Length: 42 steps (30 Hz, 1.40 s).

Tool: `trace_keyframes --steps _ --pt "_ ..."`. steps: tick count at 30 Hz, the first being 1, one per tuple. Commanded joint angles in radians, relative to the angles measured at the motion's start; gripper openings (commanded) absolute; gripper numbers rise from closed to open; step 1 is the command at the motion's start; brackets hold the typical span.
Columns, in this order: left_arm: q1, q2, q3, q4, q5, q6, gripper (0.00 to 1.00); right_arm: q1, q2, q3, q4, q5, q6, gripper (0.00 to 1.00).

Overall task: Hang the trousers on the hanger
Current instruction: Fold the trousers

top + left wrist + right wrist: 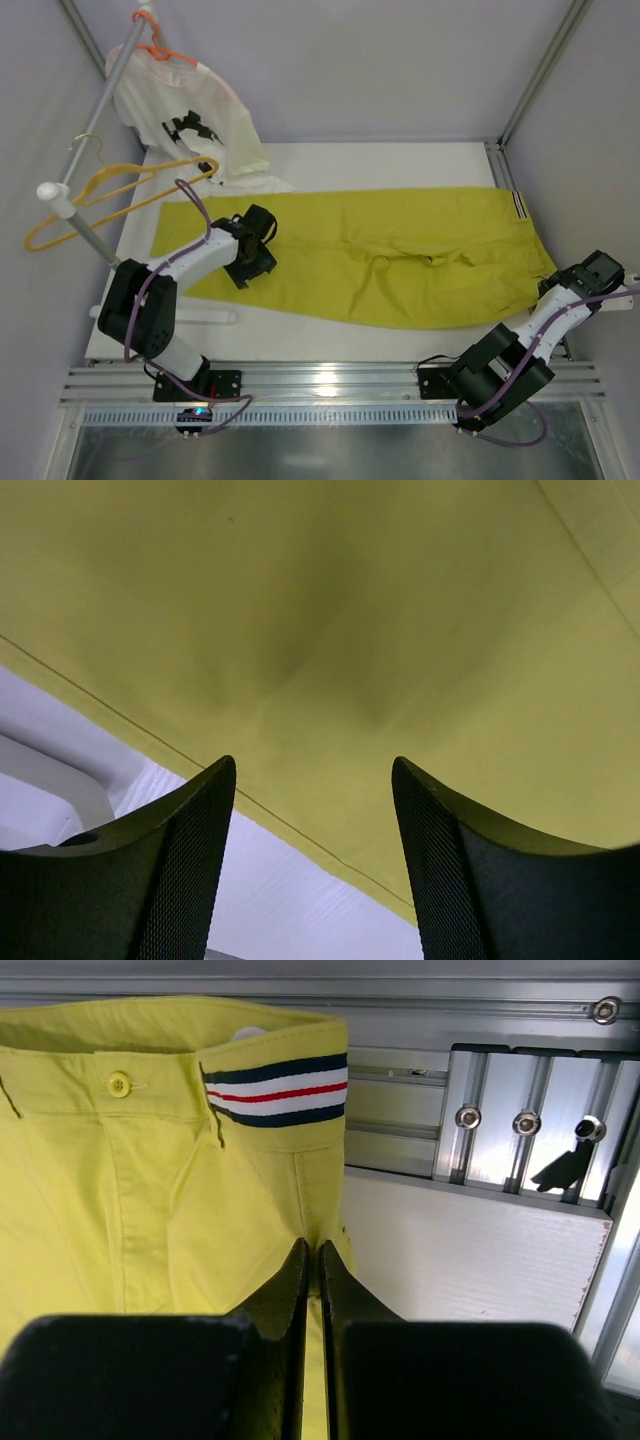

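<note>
Trousers: long yellow-green cloth trousers (pixel 400 250) lie flat on the white counter (pixel 330 160), long axis running side to side, with the striped waistband at the right end and the leg ends at the left.
Hanger: the thin yellow plastic hanger (pixel 120 212) hangs by its metal hook from a slanted metal rail (pixel 95 110) off the counter's far left corner, apart from the cloth and just beyond the leg ends.
Left gripper (pixel 262 240): poised over the leg section, fingers spread wide with bare cloth showing between them, nothing caught.
Right gripper (pixel 312 1250): at the trousers' side edge just below the waistband, fingers pressed together; whether a fold of cloth is nipped between them cannot be told.
Key relation: the hanger lies off the leg end of the long axis, so the left arm is the nearer one, and the legs look the likelier end to feed to it first.
Progress: by this view, the trousers are not yet on the hanger.
</note>
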Motion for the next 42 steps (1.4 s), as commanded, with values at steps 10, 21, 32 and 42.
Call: trace_keyframes --steps 10,21,32,42 --pt "0.000 0.268 0.192 0.030 -0.047 0.044 0.59 0.067 -0.023 0.040 0.031 -0.041 0.006 0.04" --pt "0.011 0.353 0.378 0.056 -0.090 0.229 0.60 0.096 -0.064 0.013 0.042 0.002 -0.002 0.04" --pt "0.113 0.133 0.197 -0.090 -0.167 0.008 0.59 0.190 -0.068 -0.013 0.066 0.019 0.052 0.04" --pt "0.224 0.013 -0.049 0.007 -0.168 -0.113 0.51 0.205 -0.049 -0.007 0.076 0.008 0.047 0.04"
